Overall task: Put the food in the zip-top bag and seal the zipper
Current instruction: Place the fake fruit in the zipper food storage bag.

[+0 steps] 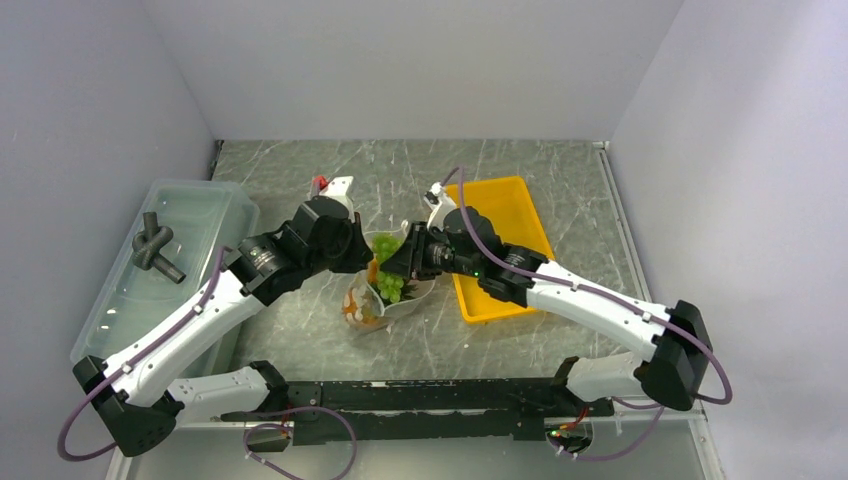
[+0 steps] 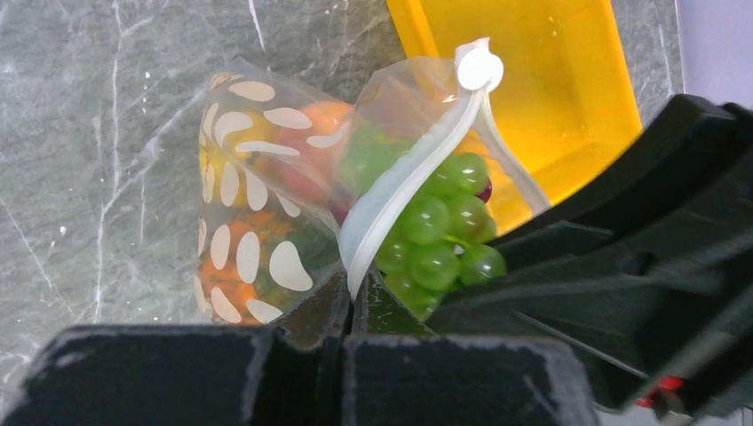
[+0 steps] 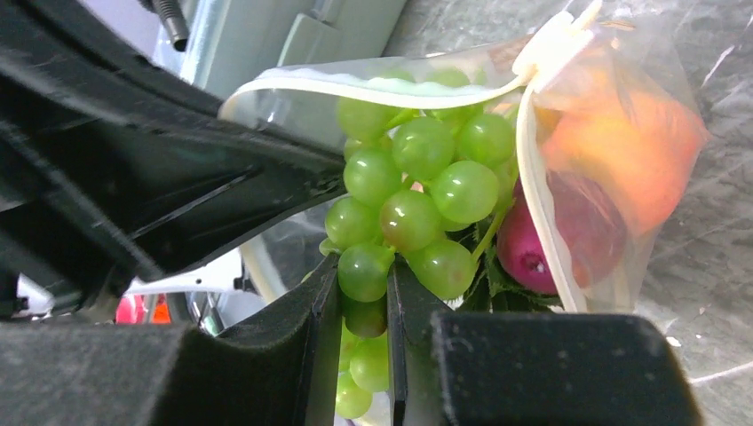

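While the left gripper pinches the dotted zip-top bag by its white zipper beside the yellow tray, the right gripper clamps a green grape bunch at the bag's open mouth.

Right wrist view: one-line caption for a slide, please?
Right tool holds grapes at mouth of open bag; peach and red fruit inside.

Zip-top bag mouth full of grape bunch; yellow tray beside
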